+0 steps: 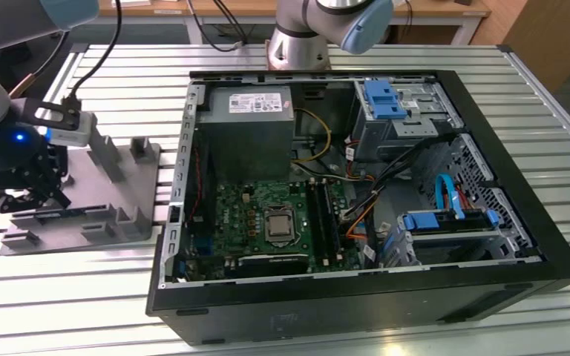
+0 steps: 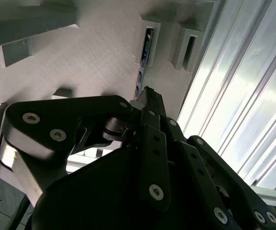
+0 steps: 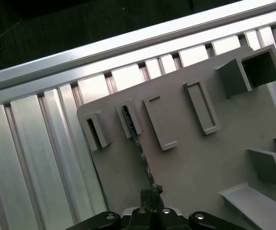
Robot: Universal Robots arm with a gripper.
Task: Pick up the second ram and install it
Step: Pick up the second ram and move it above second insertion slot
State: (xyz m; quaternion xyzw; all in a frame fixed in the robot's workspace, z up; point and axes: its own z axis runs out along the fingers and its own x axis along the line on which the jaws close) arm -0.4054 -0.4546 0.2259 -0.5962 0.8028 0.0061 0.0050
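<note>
Jamming is the chief worry. The gripper (image 1: 30, 196) hangs over the grey holder block (image 1: 116, 189) at the exterior view's left, well apart from the open computer case (image 1: 522, 245) on the right. In both wrist views its fingertips (image 3: 152, 190) look pinched together on the top edge of the second ram (image 3: 137, 139). I judge it to be grasping the stick, though the contact itself is partly hidden.

The stick stands on edge in the block's narrow pockets, close to the side that borders the table slats (image 1: 57, 297), and it has not been lifted out.

- **Binding in the pockets:** In the first wrist view the hold seems to sit toward 1 end of the stick, not its middle. A pull from there could tip the stick, wedge it in the pockets, or drag the block along.
- **Slipping:** The edge is thin and offers little to grip, so the stick could slide or twist between the fingers.
- **Poor seating:** A stick carried crooked would meet the long slots (image 1: 323, 215) on the motherboard (image 1: 255, 215) at an angle and seat on 1 end alone.
- **Snagging:** Loose cables (image 1: 364, 211) lie just to the right of those slots and could catch the stick.
</note>
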